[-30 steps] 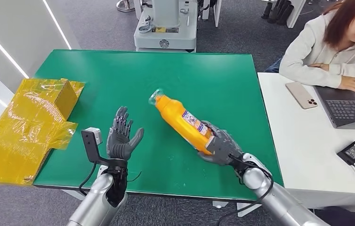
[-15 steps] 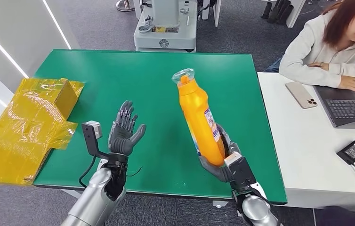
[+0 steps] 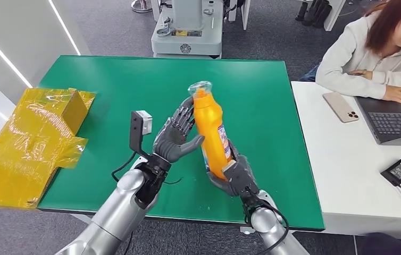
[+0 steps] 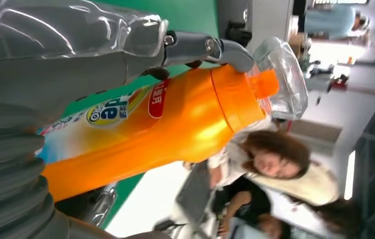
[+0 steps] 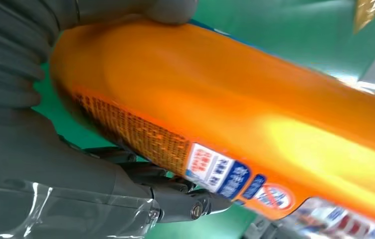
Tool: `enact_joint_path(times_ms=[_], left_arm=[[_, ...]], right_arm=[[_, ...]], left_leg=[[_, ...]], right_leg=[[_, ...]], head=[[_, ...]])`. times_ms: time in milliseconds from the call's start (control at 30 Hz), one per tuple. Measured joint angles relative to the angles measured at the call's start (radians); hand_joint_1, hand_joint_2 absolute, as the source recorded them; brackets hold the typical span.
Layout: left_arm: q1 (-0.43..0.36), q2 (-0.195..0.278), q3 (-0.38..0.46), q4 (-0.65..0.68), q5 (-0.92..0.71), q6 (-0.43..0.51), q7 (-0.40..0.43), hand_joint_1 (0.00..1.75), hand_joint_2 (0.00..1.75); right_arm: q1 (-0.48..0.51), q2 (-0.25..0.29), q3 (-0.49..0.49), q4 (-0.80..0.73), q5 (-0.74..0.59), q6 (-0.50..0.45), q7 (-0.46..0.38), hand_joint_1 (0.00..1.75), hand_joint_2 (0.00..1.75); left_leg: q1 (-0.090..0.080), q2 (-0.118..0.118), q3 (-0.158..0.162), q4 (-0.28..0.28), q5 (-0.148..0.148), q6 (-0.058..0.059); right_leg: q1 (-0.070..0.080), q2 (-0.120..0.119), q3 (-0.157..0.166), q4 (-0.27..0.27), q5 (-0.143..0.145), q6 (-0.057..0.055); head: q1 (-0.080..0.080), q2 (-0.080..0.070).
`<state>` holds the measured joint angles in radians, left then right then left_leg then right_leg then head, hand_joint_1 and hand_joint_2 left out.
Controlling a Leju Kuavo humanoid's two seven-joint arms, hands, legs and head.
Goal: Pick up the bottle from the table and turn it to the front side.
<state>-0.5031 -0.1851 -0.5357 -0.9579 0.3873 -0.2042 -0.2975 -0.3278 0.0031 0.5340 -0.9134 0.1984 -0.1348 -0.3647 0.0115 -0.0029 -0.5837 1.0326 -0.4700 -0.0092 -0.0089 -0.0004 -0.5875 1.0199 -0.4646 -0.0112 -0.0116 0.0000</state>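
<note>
Above green table [image 3: 134, 90], orange bottle [image 3: 211, 135] in right hand [image 3: 234, 178], contents unclear.

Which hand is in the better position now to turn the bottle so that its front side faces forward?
Probably the left. The right hand grips the base of the orange bottle and carries it upright above the green table. The left hand lies against its upper body, fingers by the neck, well placed to twist it.

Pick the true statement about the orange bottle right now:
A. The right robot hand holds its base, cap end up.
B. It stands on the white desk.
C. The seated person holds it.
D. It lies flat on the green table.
A: the right robot hand grips the lower end of the orange bottle, which is raised with its cap up.
</note>
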Motion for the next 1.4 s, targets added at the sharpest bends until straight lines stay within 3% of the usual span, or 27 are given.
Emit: enact_joint_path(times_ms=[300, 500, 733, 1000, 1200, 1400], left_arm=[[-0.108, 0.004, -0.121, 0.245, -0.231, -0.027, -0.062, 0.00, 1.75], [-0.160, 0.021, -0.147, 0.362, -0.256, -0.051, -0.002, 0.00, 1.75], [-0.193, 0.042, -0.129, 0.462, -0.104, -0.131, 0.081, 0.00, 1.75], [-0.225, 0.050, 0.008, 0.502, 0.199, -0.290, 0.236, 0.00, 1.75], [-0.265, 0.036, 0.044, 0.482, 0.275, -0.271, 0.226, 0.00, 1.75], [-0.266, 0.012, 0.033, 0.424, 0.226, -0.206, 0.153, 0.00, 1.75]], right_arm=[[0.056, -0.004, -0.033, 0.029, 0.024, -0.013, 0.040, 1.75, 1.75], [0.089, -0.016, -0.038, -0.011, 0.058, -0.012, 0.058, 1.75, 1.75], [0.092, -0.018, -0.027, -0.016, 0.072, -0.002, 0.050, 1.75, 1.75], [0.079, -0.027, -0.001, 0.006, 0.036, 0.002, 0.026, 1.72, 1.75], [0.089, -0.041, 0.015, 0.002, 0.016, -0.033, 0.025, 1.71, 1.75], [0.121, -0.041, 0.017, -0.038, 0.047, -0.059, 0.058, 1.73, 1.75]], left_leg=[[0.000, 0.000, -0.001, 0.000, 0.000, 0.000], [0.000, 0.000, 0.000, 0.000, 0.000, 0.000], [0.000, 0.001, -0.001, 0.000, 0.000, 0.000], [0.000, 0.000, 0.000, 0.000, 0.000, 0.000], [0.000, 0.000, 0.000, 0.000, 0.000, 0.000], [0.000, 0.000, 0.000, 0.000, 0.000, 0.000]], right_leg=[[0.000, 0.000, 0.000, 0.000, 0.000, 0.000], [0.000, 0.000, -0.001, 0.001, 0.000, 0.000], [0.000, 0.001, -0.001, 0.001, 0.000, 0.000], [0.000, 0.000, -0.001, 0.001, 0.000, 0.000], [0.000, 0.000, -0.001, 0.001, 0.000, 0.000], [0.000, 0.000, -0.001, 0.001, 0.000, 0.000]], head=[[0.000, 0.000], [0.000, 0.000], [0.000, 0.000], [0.000, 0.000], [0.000, 0.000], [0.000, 0.000]])
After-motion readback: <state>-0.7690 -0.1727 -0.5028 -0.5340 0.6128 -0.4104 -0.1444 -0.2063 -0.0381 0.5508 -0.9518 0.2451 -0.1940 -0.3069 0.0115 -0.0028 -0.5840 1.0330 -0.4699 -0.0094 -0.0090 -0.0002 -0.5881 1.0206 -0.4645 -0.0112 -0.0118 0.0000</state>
